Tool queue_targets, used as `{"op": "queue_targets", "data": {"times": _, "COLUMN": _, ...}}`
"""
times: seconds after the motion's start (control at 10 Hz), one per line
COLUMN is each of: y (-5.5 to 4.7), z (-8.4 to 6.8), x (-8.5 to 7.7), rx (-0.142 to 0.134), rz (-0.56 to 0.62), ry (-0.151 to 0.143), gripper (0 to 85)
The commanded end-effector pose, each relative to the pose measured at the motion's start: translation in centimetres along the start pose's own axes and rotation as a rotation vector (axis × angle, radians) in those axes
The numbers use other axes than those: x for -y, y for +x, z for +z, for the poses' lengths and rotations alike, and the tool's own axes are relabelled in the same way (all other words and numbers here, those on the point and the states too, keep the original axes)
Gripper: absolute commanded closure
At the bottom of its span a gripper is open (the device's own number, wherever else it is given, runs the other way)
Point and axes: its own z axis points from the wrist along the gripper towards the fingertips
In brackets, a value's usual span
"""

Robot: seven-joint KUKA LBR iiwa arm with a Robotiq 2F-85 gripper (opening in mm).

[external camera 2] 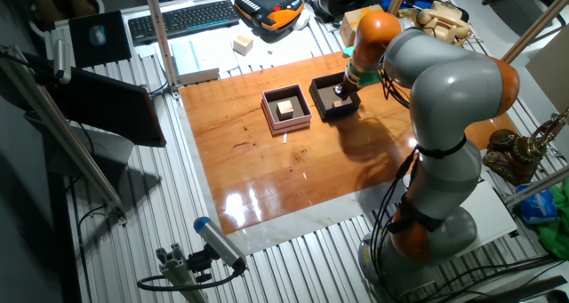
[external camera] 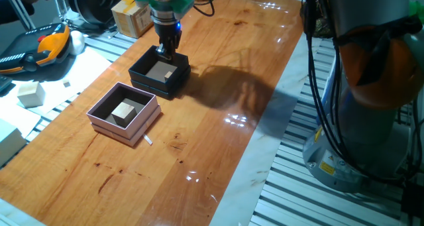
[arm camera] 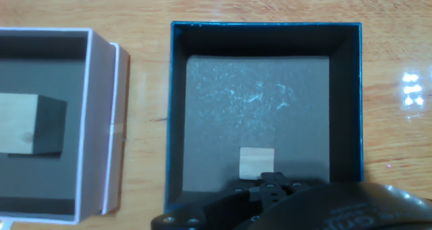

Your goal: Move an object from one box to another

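Note:
The black box [external camera: 156, 87] stands on the wooden table with a small flat wooden block [external camera: 169, 73] on its floor. In the hand view the box [arm camera: 177, 108] has a grey floor and the block [arm camera: 257, 164] lies near its lower edge. The pink box [external camera: 123, 130] stands just beside it and holds a larger wooden cube [external camera: 124, 111], also seen in the hand view [arm camera: 23, 122]. My gripper [external camera: 165, 52] hangs over the far edge of the black box, fingers together and holding nothing. It also shows in the other fixed view [external camera 2: 340, 91] and the hand view [arm camera: 270, 183].
A cardboard carton [external camera: 132, 17] stands behind the black box. A loose wooden cube [external camera: 30, 93] and an orange-black pendant [external camera: 46, 47] lie left of the table. A small white scrap [external camera: 148, 140] lies by the pink box. The arm's base [external camera: 371, 87] stands at the right.

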Motion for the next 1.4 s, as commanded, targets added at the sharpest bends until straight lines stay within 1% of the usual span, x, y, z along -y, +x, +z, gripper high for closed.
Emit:
{"op": "queue_targets", "data": {"times": 0.0, "y": -0.1, "z": 0.4, "x": 0.0, "rx": 0.002, "rz": 0.001, "ry": 0.002, "gripper": 85.0}}
{"op": "queue_targets", "data": {"times": 0.1, "y": -0.2, "z": 0.8, "x": 0.0, "rx": 0.005, "rz": 0.001, "ry": 0.005, "gripper": 51.0}}
{"op": "queue_targets", "data": {"times": 0.2, "y": -0.2, "z": 1.2, "x": 0.1, "rx": 0.015, "rz": 0.003, "ry": 0.009, "gripper": 34.0}}
{"op": "queue_targets", "data": {"times": 0.3, "y": -0.3, "z": 1.5, "x": 0.1, "rx": 0.018, "rz": 0.008, "ry": 0.009, "gripper": 17.0}}
{"op": "queue_targets", "data": {"times": 0.5, "y": -0.3, "z": 1.9, "x": 0.1, "rx": 0.017, "rz": 0.015, "ry": 0.024, "gripper": 17.0}}
{"op": "queue_targets", "data": {"times": 0.8, "y": -0.4, "z": 3.1, "x": -0.2, "rx": 0.017, "rz": 0.027, "ry": 0.028, "gripper": 17.0}}
{"op": "queue_targets", "data": {"times": 1.1, "y": -0.4, "z": 4.0, "x": -0.4, "rx": 0.011, "rz": 0.032, "ry": 0.025, "gripper": 17.0}}
{"op": "queue_targets", "data": {"times": 1.3, "y": -0.4, "z": 5.0, "x": -0.6, "rx": 0.013, "rz": 0.04, "ry": 0.025, "gripper": 17.0}}
